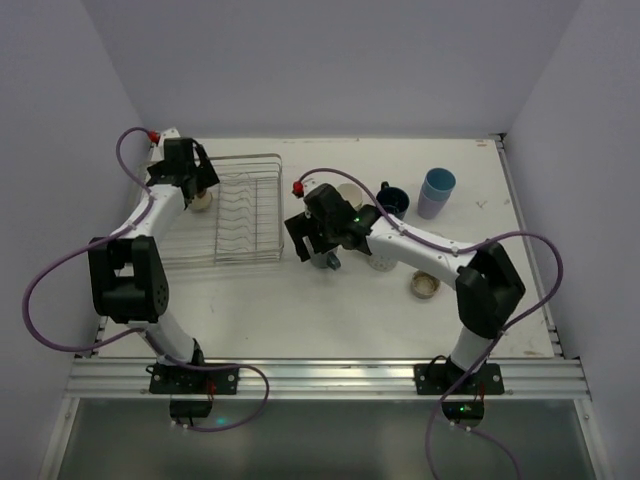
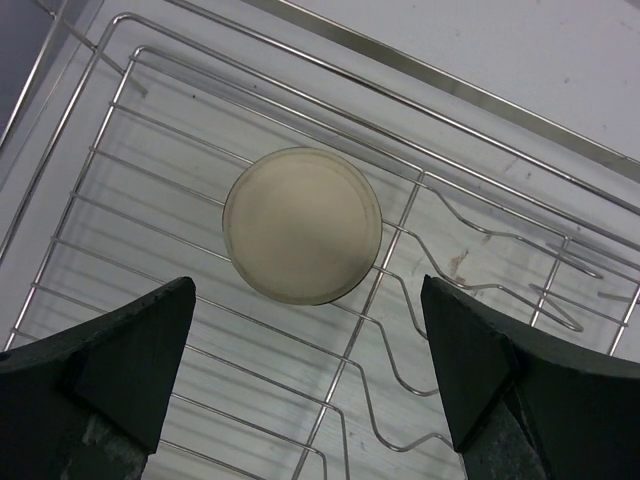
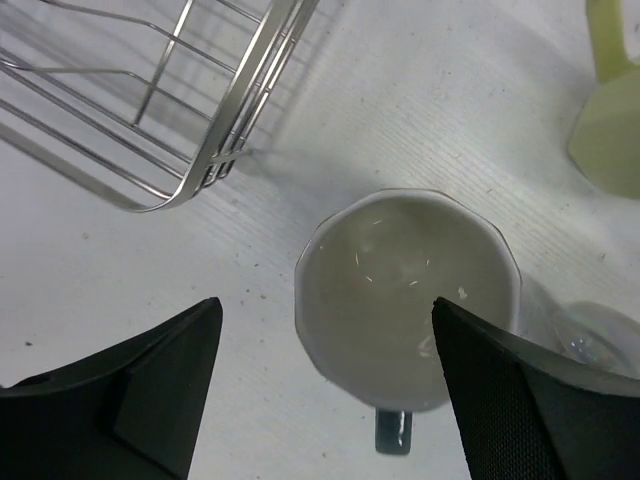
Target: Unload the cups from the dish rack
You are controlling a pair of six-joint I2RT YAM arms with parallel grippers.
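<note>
The white table [image 1: 300, 310] carried the dish rack [image 1: 240, 205] left of the right claw [image 3: 325, 320]. A pale grey mug [image 3: 400, 270] stood directly beneath that claw. A pale yellow cup [image 1: 349, 194], a navy mug [image 1: 392, 199] and a blue tumbler [image 1: 436, 190] stood beyond it, and a tan cup [image 1: 425, 286] stood nearer and to its right.

We count one dish rack [image 1: 248, 215] and seven cups: one cream cup [image 2: 302, 224], one pale yellow cup [image 1: 350, 192], one navy mug [image 1: 392, 199], one grey mug [image 3: 405, 280], one white cup [image 1: 384, 263], one tan cup [image 1: 425, 286] and one light blue tumbler [image 1: 438, 183]. Its lavender base may be an eighth.
</note>
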